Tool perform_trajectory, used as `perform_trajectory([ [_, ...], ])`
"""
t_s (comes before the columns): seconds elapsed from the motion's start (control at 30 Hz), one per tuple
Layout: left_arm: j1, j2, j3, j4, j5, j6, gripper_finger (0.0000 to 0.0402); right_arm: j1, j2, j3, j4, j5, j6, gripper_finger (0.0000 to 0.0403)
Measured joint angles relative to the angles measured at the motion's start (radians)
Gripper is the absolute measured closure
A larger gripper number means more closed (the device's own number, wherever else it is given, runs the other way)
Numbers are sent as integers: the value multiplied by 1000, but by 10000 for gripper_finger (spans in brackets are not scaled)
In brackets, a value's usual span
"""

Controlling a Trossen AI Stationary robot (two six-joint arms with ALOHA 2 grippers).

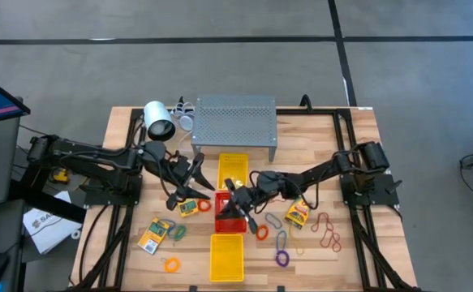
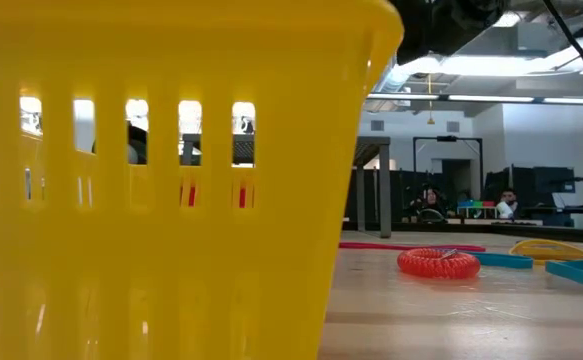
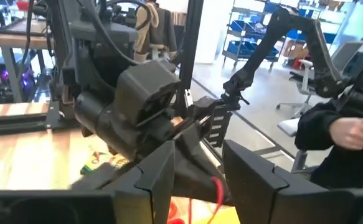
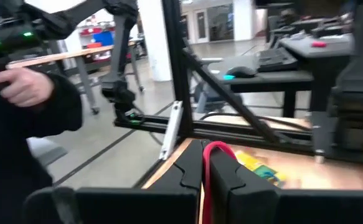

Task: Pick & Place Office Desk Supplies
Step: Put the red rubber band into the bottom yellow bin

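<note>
A red rubber-band loop (image 4: 215, 148) is held by my shut right gripper (image 4: 205, 169), which hangs level above the red tray (image 1: 225, 222) at mid-table (image 1: 236, 203). My left gripper (image 3: 197, 182) faces it from the table's left (image 1: 197, 193). Its fingers are open on either side of the loop's lower part (image 3: 217, 189); whether they touch it does not show. Card packets (image 1: 189, 208) (image 1: 154, 235) (image 1: 297, 212) lie flat on the table. Loose loops lie around them: orange (image 1: 171, 264), purple (image 1: 281, 259), green (image 1: 178, 231), brown (image 1: 327, 231). My right gripper pinches the red loop between its two fingers, one strand running down between them (image 4: 204, 184). The fingers come level from the table's right. The loop arches up past the fingertips (image 4: 218, 147), lifted clear of the table.
A yellow tray (image 1: 233, 169) lies beyond the red one and another (image 1: 226, 256) nearer, its wall (image 2: 171, 200) filling the low view. A white lamp (image 1: 159, 120) and a metal mesh stand (image 1: 234, 120) are at the far edge. A person's hand (image 3: 349, 130) shows beyond the table.
</note>
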Motion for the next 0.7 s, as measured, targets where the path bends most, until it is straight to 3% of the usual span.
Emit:
perform_trajectory([
  [0.43,13,-6,0,-170,0,35,274,132,0,223,-468,5,-79,403],
  [0.7,15,-6,-3,-299,0,36,274,210,0,261,-590,206,-80,403],
])
